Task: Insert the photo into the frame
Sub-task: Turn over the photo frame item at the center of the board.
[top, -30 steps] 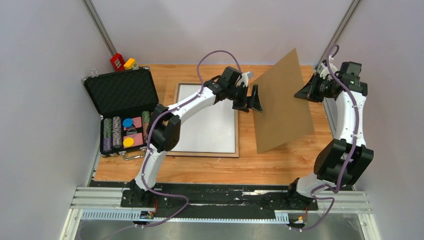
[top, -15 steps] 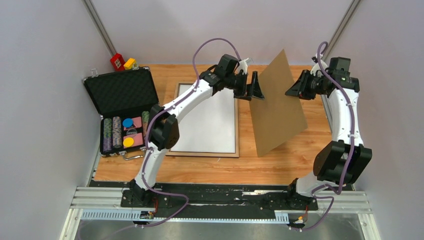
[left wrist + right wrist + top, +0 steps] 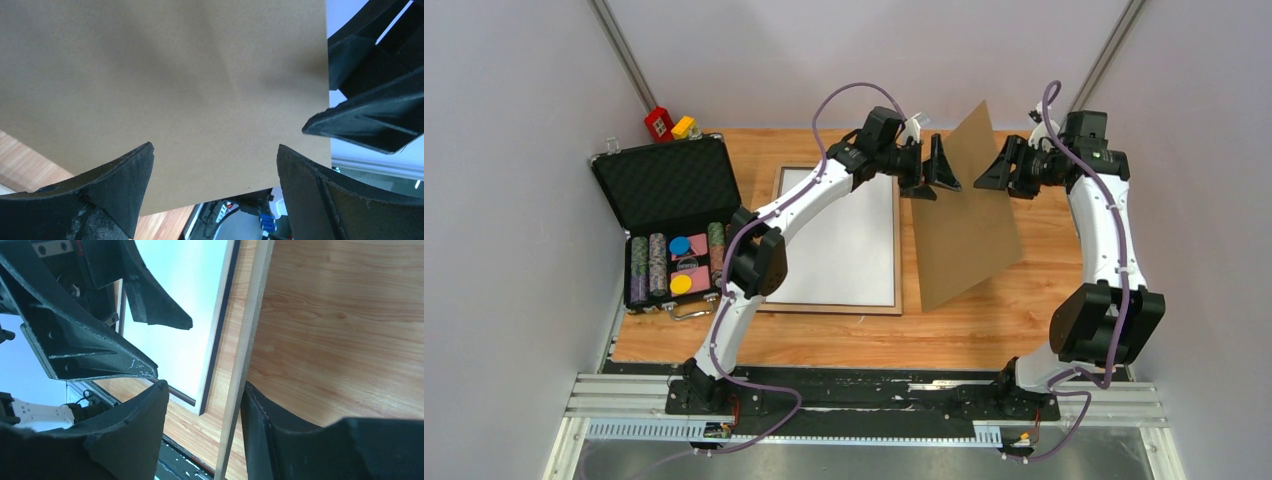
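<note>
Frame (image 3: 900, 250) lies flat on the table (image 3: 1024, 330), left of centre, white face up, long axis 12-to-6. Backing panel (image 3: 964, 235) stands tilted at its 3 o'clock. Left gripper (image 3: 934, 175) has its fingers fully spread by the panel's top. Right gripper (image 3: 996, 170) has its fingers apart around the panel edge, not clamping. Risk: nothing grips the panel, so it could topple or land skewed across the frame.
</note>
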Tool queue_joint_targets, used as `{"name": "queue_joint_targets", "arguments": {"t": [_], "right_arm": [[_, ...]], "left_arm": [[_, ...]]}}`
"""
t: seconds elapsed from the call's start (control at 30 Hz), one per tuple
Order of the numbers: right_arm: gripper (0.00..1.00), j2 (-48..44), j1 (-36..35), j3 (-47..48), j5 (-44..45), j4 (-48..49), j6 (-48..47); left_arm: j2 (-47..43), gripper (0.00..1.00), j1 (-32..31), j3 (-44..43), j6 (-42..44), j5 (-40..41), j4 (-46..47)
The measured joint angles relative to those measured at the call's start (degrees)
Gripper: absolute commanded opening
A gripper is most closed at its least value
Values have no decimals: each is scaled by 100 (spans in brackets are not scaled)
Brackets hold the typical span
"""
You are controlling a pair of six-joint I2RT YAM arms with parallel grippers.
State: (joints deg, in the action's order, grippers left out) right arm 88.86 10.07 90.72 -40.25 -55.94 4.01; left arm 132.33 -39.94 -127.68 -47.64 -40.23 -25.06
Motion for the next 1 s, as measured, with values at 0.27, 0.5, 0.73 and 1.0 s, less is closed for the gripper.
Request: {"name": "queue_joint_targets", "arguments": {"t": [0.27,0.5,0.73,1.0], "right_arm": [[56,0,-330,155,-232,7,-2],[57,-9,-553,170,-538,26,-4],[58,-79,-706,170,-719,28,-9],[59,-153,-911,170,-828,50,-28]], "left_arm": [[-7,100,2,-22,-299,-20,181],[-138,100,81,125,-343,7,203],[-612,100,297,431,-310,37,181],[-1080,100,424,431,-234,116,170]]}}
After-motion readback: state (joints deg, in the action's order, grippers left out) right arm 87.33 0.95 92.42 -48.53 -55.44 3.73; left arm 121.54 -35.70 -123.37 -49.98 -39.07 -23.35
